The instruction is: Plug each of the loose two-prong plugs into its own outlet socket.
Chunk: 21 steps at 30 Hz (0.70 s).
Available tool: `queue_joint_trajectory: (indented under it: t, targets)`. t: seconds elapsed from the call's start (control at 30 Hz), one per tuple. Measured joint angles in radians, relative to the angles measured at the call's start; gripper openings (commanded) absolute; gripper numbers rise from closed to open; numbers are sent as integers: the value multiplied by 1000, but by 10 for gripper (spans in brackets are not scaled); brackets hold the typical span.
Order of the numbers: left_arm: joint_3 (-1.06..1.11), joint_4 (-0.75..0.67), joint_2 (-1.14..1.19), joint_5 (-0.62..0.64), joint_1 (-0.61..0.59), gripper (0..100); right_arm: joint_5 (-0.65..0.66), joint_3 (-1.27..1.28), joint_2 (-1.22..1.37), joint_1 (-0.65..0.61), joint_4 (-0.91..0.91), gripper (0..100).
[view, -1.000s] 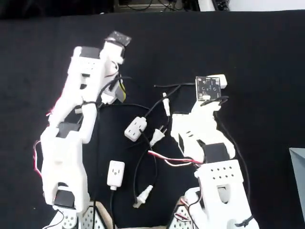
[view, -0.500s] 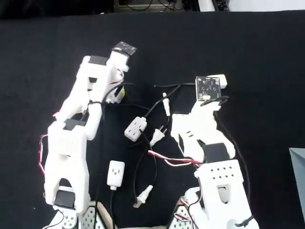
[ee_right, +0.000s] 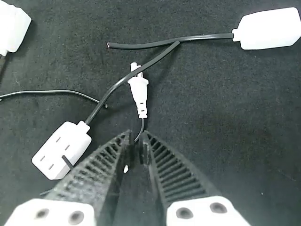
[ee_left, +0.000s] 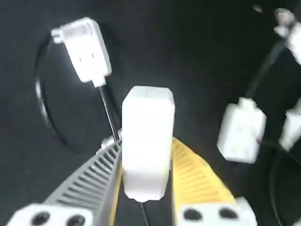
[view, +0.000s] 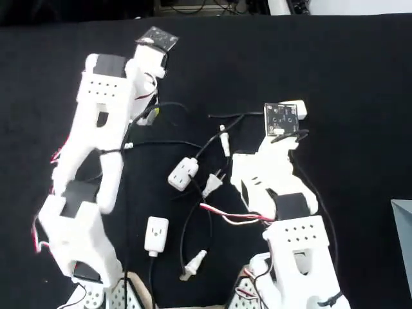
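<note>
L arm lifts held socket (ee_left: 148,122), ready for mating.
L gripper (ee_left: 146,143) clamps it, raised beyond centre socket (view: 182,172); R gripper (ee_right: 136,136), unmoved, is shut and empty.

Bright even light fr above, whites glary, shadows v. faint

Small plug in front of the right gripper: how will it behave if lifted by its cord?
The plug looks small and light, so it would probably dangle and swing. Its cord is thin and curls, so it is likely floppy, and the plug may not stay aimed.
</note>
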Motion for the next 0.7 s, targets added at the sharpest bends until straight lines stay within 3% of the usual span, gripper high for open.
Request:
queue_joint_trajectory:
  t: [0.2,0.4,0.7]
  targets:
    - [69,124,-153,0,9,28,0,0,0,0,0,44]
    - [377,126,-345,0,23,28,0,0,0,0,0,44]
    - [1002,-198,-654,31,38,30,0,20,0,-31,0,44]
